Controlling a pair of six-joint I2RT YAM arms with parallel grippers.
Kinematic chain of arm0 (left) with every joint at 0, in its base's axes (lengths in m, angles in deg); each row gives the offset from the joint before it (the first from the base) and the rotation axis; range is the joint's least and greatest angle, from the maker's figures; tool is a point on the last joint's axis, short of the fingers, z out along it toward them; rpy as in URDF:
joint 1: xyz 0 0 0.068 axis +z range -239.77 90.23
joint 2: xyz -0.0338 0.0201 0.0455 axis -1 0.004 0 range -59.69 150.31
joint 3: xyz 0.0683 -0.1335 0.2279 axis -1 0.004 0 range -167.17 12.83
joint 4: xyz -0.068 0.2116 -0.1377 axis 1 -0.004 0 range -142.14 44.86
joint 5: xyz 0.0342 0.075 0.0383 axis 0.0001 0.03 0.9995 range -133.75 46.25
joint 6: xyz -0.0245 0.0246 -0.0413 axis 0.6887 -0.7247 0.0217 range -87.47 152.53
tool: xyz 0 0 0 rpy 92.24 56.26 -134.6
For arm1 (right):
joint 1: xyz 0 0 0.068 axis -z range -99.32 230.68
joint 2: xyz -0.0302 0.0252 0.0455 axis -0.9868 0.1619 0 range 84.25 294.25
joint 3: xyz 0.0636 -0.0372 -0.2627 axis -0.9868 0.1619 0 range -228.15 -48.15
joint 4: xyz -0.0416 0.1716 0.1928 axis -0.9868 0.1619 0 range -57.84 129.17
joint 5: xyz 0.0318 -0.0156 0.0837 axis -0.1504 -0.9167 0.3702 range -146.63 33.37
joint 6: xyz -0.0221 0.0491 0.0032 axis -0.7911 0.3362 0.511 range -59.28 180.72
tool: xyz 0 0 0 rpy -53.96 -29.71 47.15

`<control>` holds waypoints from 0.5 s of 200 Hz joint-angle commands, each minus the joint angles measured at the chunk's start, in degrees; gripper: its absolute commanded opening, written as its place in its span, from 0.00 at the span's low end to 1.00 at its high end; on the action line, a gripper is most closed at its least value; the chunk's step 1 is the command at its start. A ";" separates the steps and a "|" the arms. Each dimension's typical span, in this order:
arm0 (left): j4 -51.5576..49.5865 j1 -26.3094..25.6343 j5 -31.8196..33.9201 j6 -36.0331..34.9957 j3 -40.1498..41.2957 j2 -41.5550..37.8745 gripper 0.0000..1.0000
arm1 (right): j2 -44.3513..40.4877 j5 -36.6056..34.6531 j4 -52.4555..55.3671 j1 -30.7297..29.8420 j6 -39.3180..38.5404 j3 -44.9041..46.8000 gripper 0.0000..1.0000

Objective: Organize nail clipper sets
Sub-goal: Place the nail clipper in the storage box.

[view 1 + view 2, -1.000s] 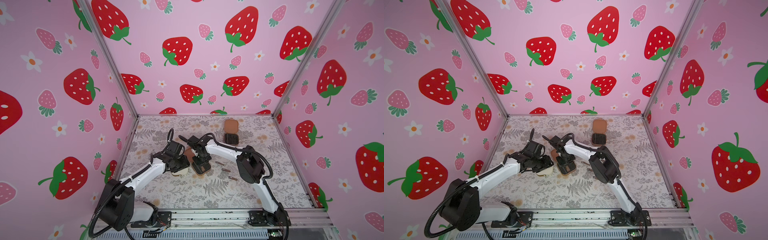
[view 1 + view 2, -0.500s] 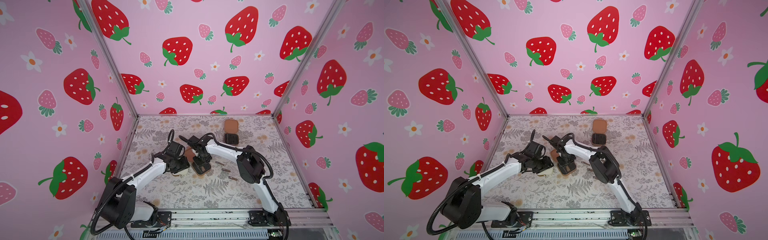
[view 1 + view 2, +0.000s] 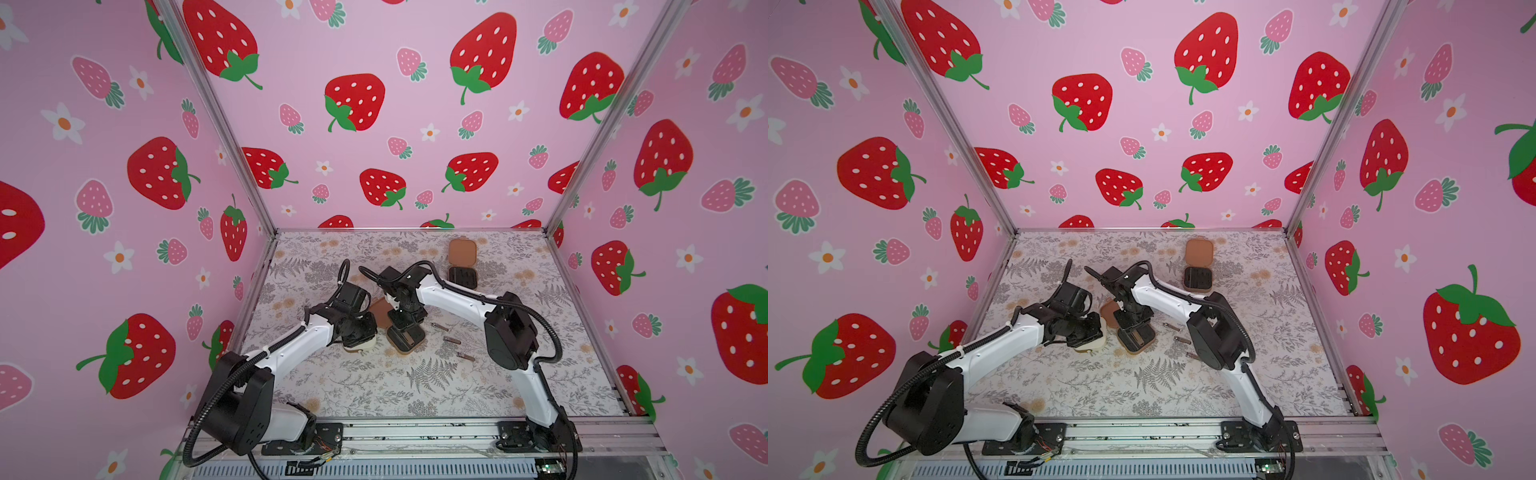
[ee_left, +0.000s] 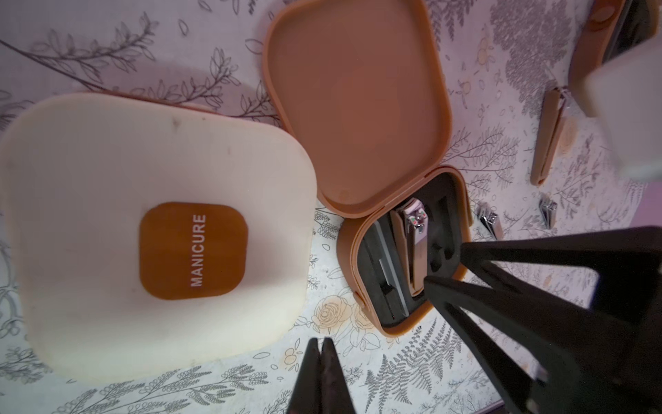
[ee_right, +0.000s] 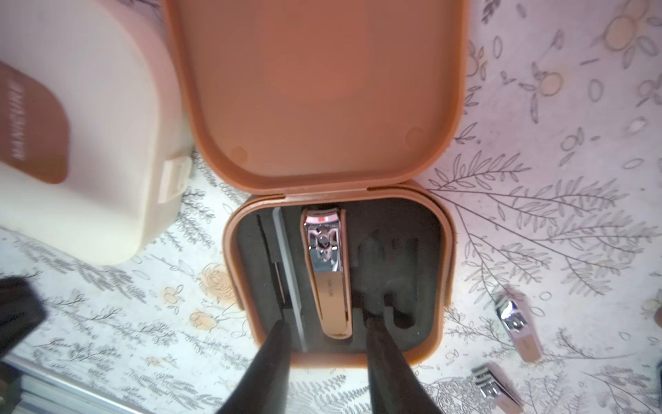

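A closed cream case point(image 4: 154, 229) with a brown MANICURE badge lies on the mat, under my left wrist in both top views point(image 3: 360, 344). My left gripper point(image 4: 320, 342) is shut on nothing, over bare mat beside it. Next to it a brown case point(image 5: 336, 358) lies open, lid point(image 5: 322, 89) flat. A rose-gold clipper point(image 5: 327, 272) sits in its black slotted inside. My right gripper point(image 5: 327, 322) is open just above that clipper's handle end, a finger on each side, apart from it. A second brown case point(image 3: 462, 266) lies open at the back.
Three loose clippers lie on the floral mat right of the open case point(image 3: 439, 326) point(image 3: 451, 340) point(image 3: 466, 356); two show in the right wrist view point(image 5: 517, 329) point(image 5: 496, 387). Pink strawberry walls close in three sides. A metal rail point(image 3: 415, 432) runs along the front.
My left gripper's jaws have closed with nothing in them. My right gripper's jaws have spread wider over the clipper in the brown case. Both arms have hardly moved.
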 commanded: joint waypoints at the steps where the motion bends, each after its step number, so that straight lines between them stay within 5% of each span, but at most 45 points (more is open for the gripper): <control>1: 0.82 -1.42 -1.72 0.12 -3.26 1.01 0.00 | -2.79 1.06 0.34 0.02 -0.21 -0.19 0.38; 100: 7.80 -4.90 -1.45 4.70 -4.21 9.22 0.00 | -4.25 9.52 -12.22 4.70 -1.77 5.72 0.22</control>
